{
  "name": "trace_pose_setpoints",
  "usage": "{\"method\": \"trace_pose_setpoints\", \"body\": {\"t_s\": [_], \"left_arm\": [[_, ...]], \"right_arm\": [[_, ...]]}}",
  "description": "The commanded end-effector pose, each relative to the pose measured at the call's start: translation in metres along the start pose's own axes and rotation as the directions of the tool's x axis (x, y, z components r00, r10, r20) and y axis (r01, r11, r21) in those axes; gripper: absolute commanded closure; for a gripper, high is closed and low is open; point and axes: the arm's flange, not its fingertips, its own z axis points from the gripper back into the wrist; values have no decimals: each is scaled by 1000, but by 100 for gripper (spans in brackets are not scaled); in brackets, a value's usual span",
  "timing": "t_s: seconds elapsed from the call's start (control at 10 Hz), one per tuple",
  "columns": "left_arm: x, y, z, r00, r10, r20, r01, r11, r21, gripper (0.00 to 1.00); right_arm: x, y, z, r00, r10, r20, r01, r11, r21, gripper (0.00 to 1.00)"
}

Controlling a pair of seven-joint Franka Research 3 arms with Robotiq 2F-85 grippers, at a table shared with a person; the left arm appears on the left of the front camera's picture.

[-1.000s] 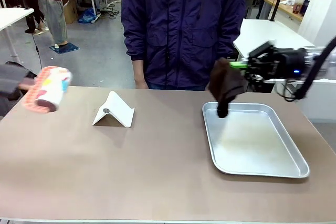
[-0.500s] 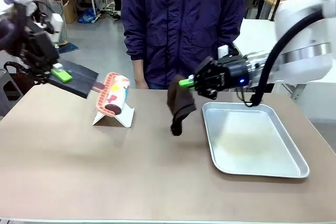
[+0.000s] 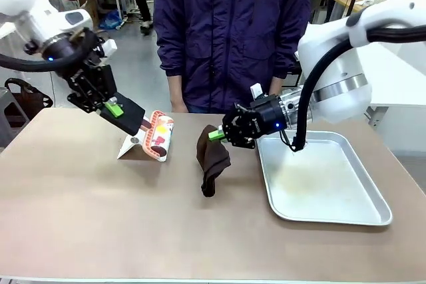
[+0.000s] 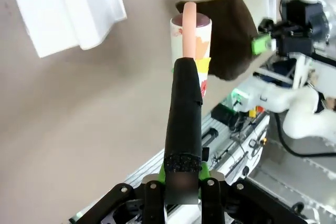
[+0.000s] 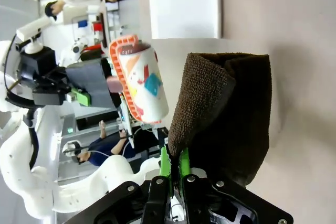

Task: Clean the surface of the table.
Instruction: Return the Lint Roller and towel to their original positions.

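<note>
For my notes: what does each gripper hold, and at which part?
Left gripper: lint roller, by its black handle. Right gripper: brown cloth, pinched at its top edge.

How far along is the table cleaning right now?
Tools are picked up: the left end effector holds a lint roller by its handle, the right end effector grips a brown cloth hanging onto the table. Left: wiping the surface.

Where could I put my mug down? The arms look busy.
Free: the near strip of the table below the white stand and brown cloth, and its left end. Crowded: the far middle, from the lint roller to the metal tray.
</note>
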Motion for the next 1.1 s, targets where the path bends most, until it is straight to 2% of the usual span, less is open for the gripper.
{"method": "trace_pose_setpoints", "body": {"t_s": [0.0, 0.3, 0.5, 0.7, 1.0], "left_arm": [[32, -6, 1, 996, 82, 28, -83, 996, 41, 78], [71, -4, -12, 990, 132, 43, -136, 985, 106, 78], [88, -1, -15, 989, 146, 17, -147, 981, 124, 78], [89, -2, -12, 990, 143, -17, -140, 983, 119, 78], [85, 5, -9, 987, 154, -37, -147, 977, 157, 78]], "right_arm": [[15, 2, 14, 999, -37, 9, 37, 999, 2, 93], [47, -20, 47, 990, -115, 84, 113, 993, 29, 93], [64, -33, 51, 985, -161, 69, 160, 987, 16, 93], [65, -31, 47, 989, -141, 39, 140, 990, 34, 93], [62, -27, 35, 991, -128, 41, 124, 989, 85, 93]]}}
